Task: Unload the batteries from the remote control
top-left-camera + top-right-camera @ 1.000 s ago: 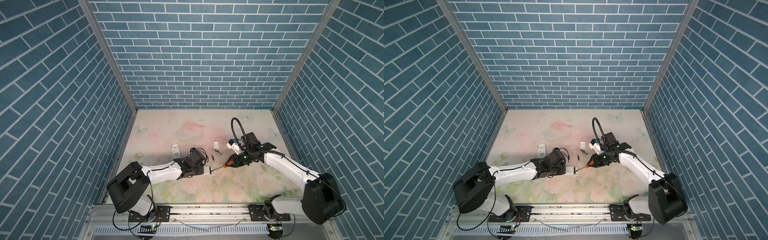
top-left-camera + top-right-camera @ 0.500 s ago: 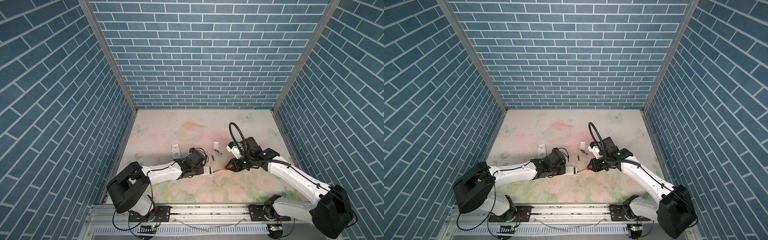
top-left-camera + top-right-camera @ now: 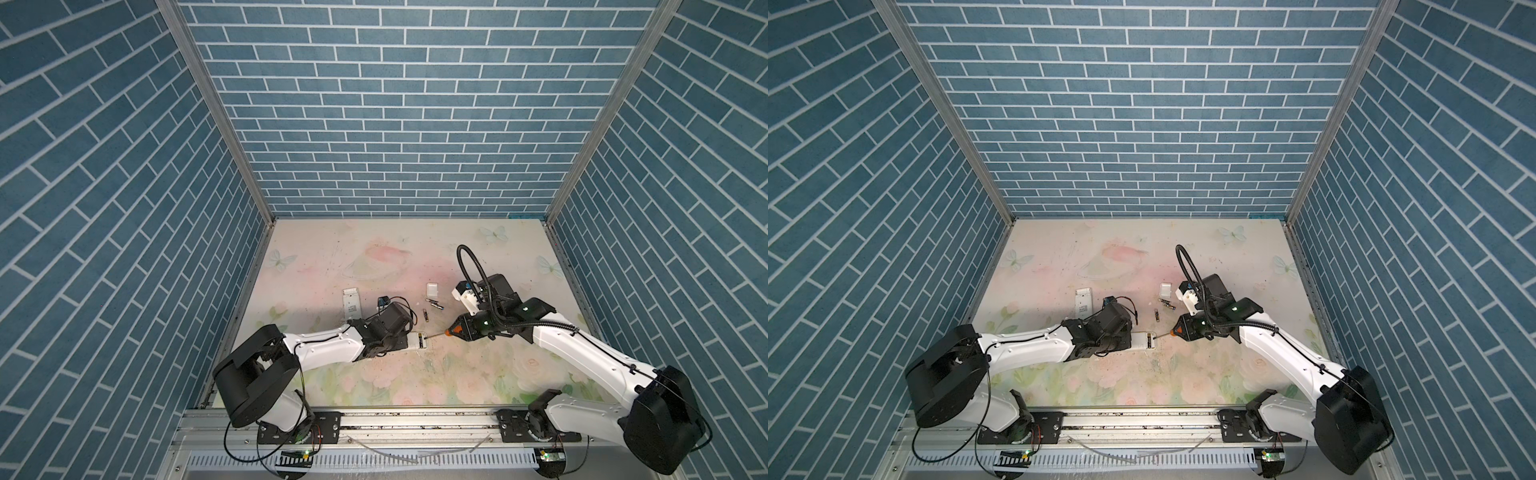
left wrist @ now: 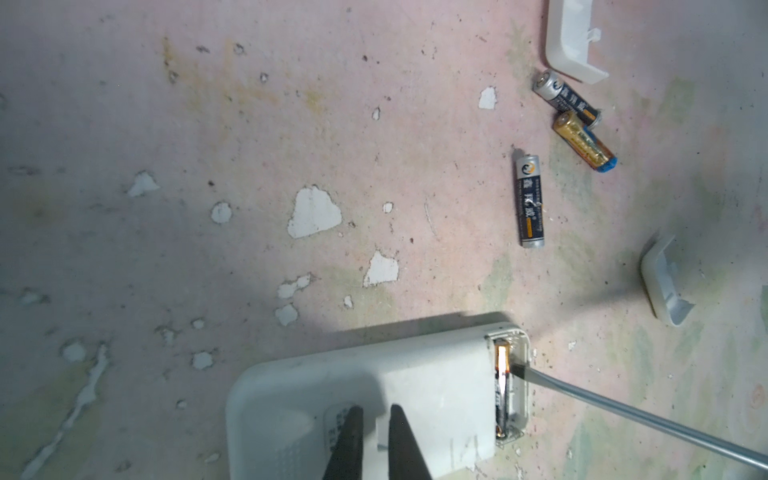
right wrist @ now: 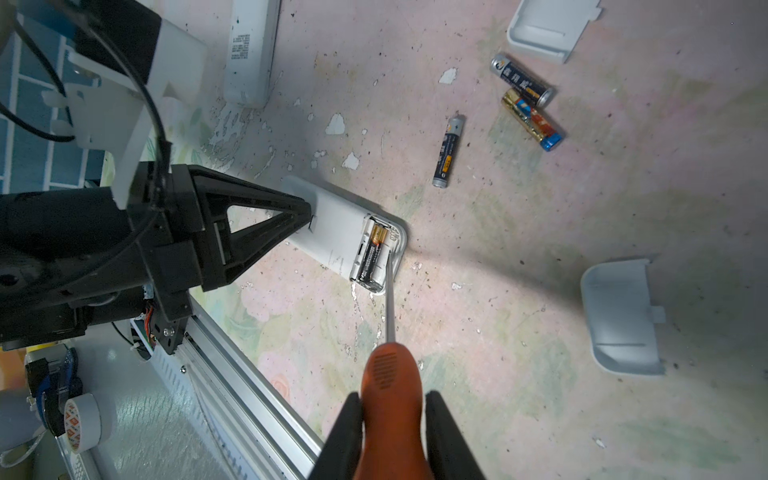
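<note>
Screwdriver (image 5: 388, 365) sits clamped in my right gripper (image 5: 392, 401), its tip just ahead against the battery (image 5: 372, 255) in the remote (image 5: 332, 224) my closed left gripper (image 4: 375, 411) presses on, three loose batteries (image 5: 448, 151) lying beyond.

A robot test cell: blue brick-print walls (image 3: 415, 124) box in a floral tabletop (image 3: 374, 257) fronted by an aluminium rail (image 3: 415, 420)

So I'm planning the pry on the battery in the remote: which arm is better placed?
Right. The right tool grips the orange-handled screwdriver, its tip at the battery inside the remote; the left tool, shut, presses down on that remote.
</note>
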Available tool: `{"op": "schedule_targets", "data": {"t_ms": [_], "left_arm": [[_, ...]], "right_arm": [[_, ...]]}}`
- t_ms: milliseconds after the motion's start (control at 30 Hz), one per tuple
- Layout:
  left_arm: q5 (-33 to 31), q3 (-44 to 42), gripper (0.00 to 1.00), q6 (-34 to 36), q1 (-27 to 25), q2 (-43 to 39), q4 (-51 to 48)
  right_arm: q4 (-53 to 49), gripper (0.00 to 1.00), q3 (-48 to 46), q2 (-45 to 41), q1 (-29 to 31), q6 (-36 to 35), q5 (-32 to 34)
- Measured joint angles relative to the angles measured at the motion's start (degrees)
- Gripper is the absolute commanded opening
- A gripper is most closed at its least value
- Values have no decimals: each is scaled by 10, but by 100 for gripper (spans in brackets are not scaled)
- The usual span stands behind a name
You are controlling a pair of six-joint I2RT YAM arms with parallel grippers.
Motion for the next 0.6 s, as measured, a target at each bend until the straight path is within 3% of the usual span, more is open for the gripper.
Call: {"op": "schedule_targets", "data": {"t_ms": [600], "left_arm": [[-35, -1, 13, -24, -19, 10, 7]], "right_arm": [[43, 0, -23, 5, 5, 18, -14]]}}
